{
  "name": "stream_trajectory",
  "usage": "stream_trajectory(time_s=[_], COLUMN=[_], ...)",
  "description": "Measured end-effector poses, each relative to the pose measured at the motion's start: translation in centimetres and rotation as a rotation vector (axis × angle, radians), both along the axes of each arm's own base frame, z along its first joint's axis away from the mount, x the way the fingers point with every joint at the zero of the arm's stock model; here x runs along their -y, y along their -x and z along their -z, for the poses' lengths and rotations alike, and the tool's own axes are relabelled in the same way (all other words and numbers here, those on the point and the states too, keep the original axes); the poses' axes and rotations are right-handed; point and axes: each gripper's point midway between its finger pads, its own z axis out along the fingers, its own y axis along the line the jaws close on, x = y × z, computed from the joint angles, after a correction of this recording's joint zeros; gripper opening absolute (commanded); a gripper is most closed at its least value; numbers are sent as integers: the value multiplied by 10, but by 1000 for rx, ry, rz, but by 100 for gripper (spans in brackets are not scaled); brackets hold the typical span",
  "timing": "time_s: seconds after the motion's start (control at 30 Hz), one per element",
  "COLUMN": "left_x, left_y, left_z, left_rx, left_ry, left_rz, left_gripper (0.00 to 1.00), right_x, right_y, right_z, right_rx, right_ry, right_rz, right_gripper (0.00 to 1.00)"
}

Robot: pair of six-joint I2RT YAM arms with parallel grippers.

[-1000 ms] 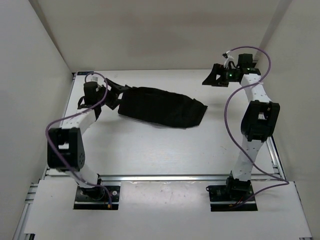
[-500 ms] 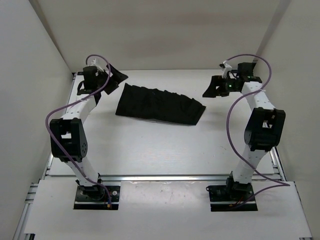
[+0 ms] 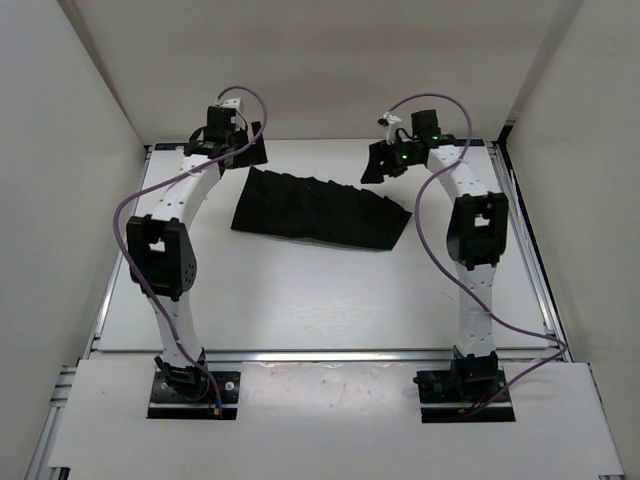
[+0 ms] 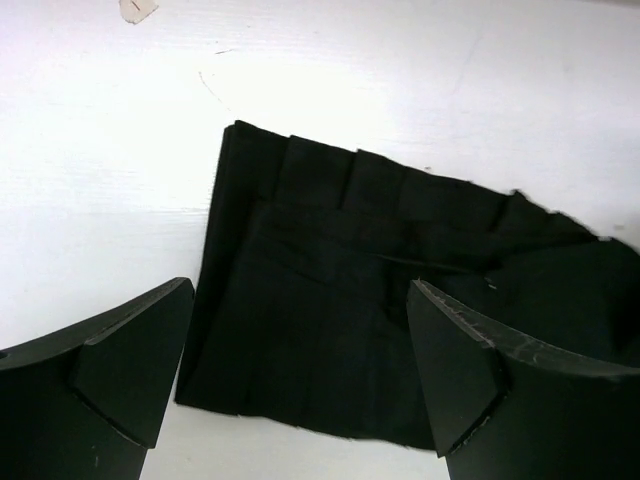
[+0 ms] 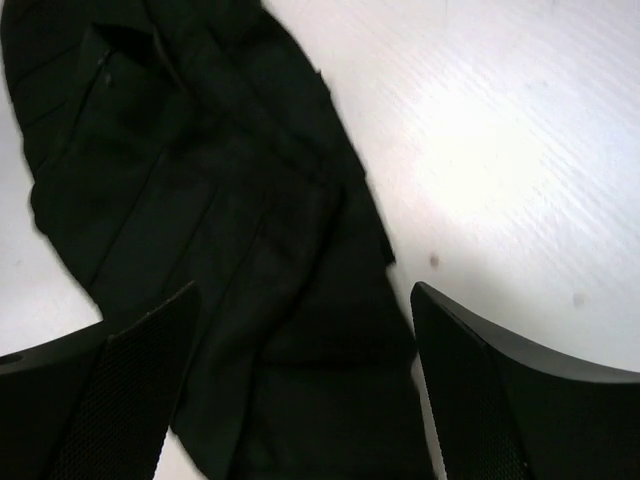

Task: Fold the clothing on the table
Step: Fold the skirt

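Over the last second the left gripper point(image 3: 247, 150) leaves the left end of the clothing point(image 3: 320, 210) and swings to the far side of the table point(image 3: 300, 290), while the right gripper point(image 3: 380, 163) comes in from the far right corner; both now hover over the clothing's far edge, 1 near each end, jaws spread wide and holding nothing; the clothing lies released on the far middle of the table, settled into a flat, slanted band; I judge that 1 fold is laid and the arms are lining up for the next, which probably calls for pinching the 2 far corners; the fabric is matte black, soft and limp, ribbed with parallel pleats that give its far edge a stepped outline; its left end is squarish, its right end tapers to a blunt, slanted edge; the table is smooth white, faintly scuffed
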Motion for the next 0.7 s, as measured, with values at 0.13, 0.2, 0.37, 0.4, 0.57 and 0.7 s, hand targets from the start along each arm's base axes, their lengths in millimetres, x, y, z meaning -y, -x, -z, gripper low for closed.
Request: stream_trajectory(time_s=[0.13, 0.2, 0.37, 0.4, 0.57, 0.7], left_x=[-2, -10, -21, -22, -15, -1], left_y=[-12, -12, -15, -17, -35, -56], left_z=[41, 72, 125, 129, 118, 106], left_rx=[-68, -139, -257, -266, -234, -187], left_ry=[-81, -111, -149, -154, -180, -197], left_rz=[-2, -14, -23, -20, 22, 63], left_gripper=[98, 98, 98, 99, 99, 99], right_x=[-25, -31, -27, -23, -9, -3], right_y=[-12, -9, -11, -12, -23, -24], right_z=[16, 22, 26, 28, 37, 46], right_rx=[1, -12, -32, -40, -68, -100], right_ry=[35, 52, 55, 55, 49, 39], right_rz=[-8, -9, 12, 20, 51, 62], right_gripper=[90, 89, 88, 88, 86, 84])
